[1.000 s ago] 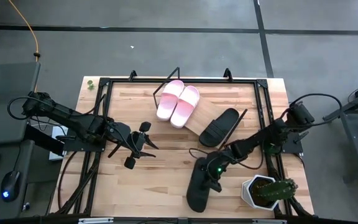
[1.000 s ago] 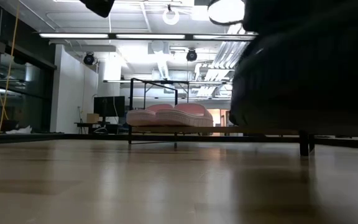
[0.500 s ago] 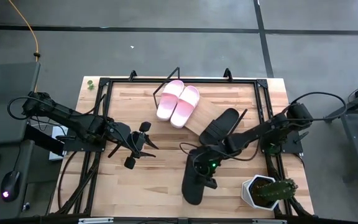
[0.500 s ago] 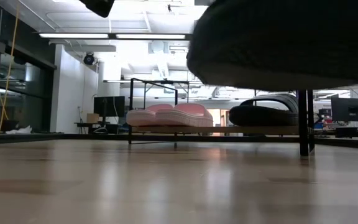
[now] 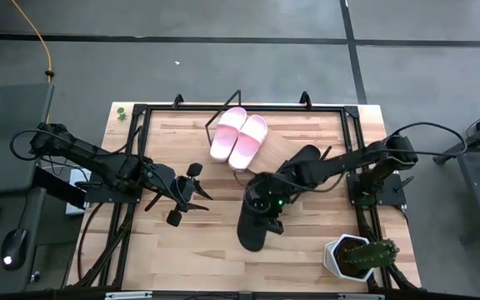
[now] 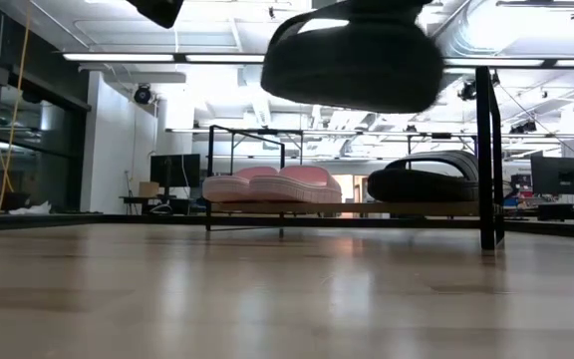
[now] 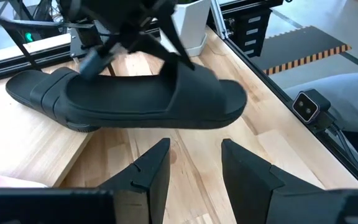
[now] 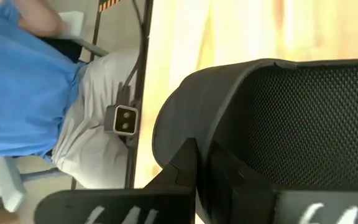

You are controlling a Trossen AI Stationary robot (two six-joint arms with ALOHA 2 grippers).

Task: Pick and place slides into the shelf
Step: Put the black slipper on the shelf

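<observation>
Two pink slides (image 5: 238, 137) and one black slide (image 5: 300, 163) lie on the tilted wooden shelf (image 5: 267, 160) at the far middle; the low view also shows those pink slides (image 6: 272, 186) and that black slide (image 6: 434, 179). My right gripper (image 5: 267, 207) is shut on a second black slide (image 5: 253, 223), which hangs over the table's middle and shows high up as the lifted slide (image 6: 352, 58) in the low view. My left gripper (image 7: 194, 168) stands open to the left of it, pointing at it and holding nothing. My right gripper pinches the black slide at the edge of its broad strap (image 8: 185, 118), one finger on each side (image 8: 188, 163). The fingers come slanting down from the table's right. The slide (image 7: 129, 102) hangs about level, lifted clear of the table.
A cactus in a white pot (image 5: 358, 257) stands at the near right corner. Black frame rails (image 5: 132, 167) run along the table's sides. A black post (image 6: 486, 160) rises at the right in the low view. A person in a blue shirt (image 8: 23, 81) sits at the table's near side.
My right gripper has risen and gone toward the table's left and far side, staying shut and rolling its wrist. The black slide has come up higher with it and hangs clear, nearer the shelf than before.
</observation>
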